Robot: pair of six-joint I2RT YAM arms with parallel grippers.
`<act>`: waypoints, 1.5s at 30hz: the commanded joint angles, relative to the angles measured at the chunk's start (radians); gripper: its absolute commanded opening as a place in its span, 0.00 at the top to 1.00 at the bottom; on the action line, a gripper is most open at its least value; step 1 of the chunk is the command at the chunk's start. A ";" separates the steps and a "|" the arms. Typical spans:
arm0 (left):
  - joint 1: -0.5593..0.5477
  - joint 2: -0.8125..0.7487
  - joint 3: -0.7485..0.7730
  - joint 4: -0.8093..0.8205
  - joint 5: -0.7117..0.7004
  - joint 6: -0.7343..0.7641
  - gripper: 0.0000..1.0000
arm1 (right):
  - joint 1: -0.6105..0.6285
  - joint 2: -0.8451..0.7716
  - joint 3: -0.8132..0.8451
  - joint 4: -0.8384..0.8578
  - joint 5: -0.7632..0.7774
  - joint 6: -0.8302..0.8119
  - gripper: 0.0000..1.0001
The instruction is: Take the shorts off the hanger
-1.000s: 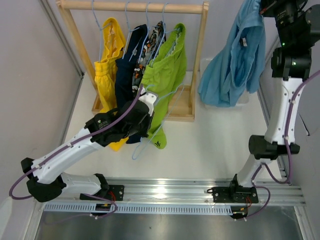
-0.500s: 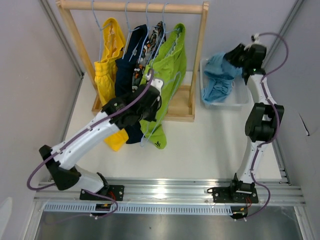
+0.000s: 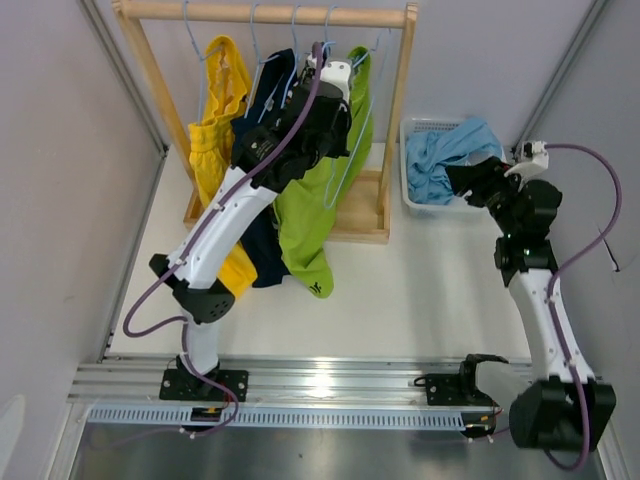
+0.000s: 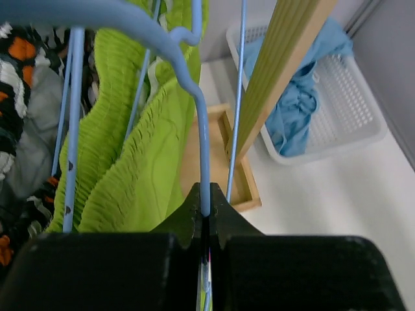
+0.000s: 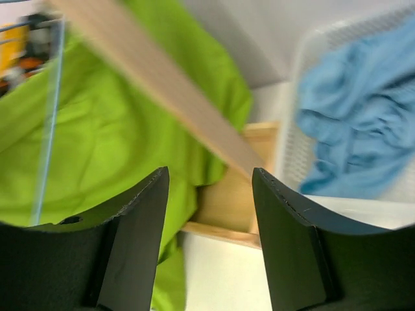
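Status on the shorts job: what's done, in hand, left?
Done: light blue shorts lie in the basket; right gripper is open and empty near it. In hand: left gripper is shut on a blue hanger at the rack, beside the lime shorts. Left: yellow shorts, navy shorts, patterned shorts and the lime pair hang on the rack.

Light blue shorts [image 3: 445,160] lie in the white basket [image 3: 425,123]; 4 pairs [image 3: 310,215] hang on the rack [image 3: 398,130].
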 commanded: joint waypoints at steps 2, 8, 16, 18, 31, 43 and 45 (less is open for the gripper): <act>0.003 -0.124 -0.112 0.175 -0.035 0.018 1.00 | 0.064 -0.117 -0.128 -0.037 -0.003 -0.018 0.40; -0.054 -0.143 -0.037 0.240 -0.174 0.072 1.00 | 0.147 -0.187 -0.185 -0.089 0.047 -0.066 0.40; -0.236 -0.220 -0.031 0.401 -0.458 0.352 1.00 | 0.190 -0.166 -0.212 -0.063 0.066 -0.049 0.41; -0.247 -0.231 -0.043 0.430 -0.483 0.386 1.00 | 0.203 -0.164 -0.214 -0.063 0.080 -0.050 0.41; -0.189 -0.202 -0.184 0.380 -0.351 0.271 1.00 | 0.223 -0.229 -0.234 -0.135 0.141 -0.090 0.41; -0.124 -0.019 -0.040 0.423 -0.149 0.276 1.00 | 0.223 -0.273 -0.278 -0.173 0.141 -0.106 0.41; -0.109 -0.007 -0.034 0.447 -0.135 0.279 1.00 | 0.222 -0.285 -0.287 -0.173 0.144 -0.101 0.42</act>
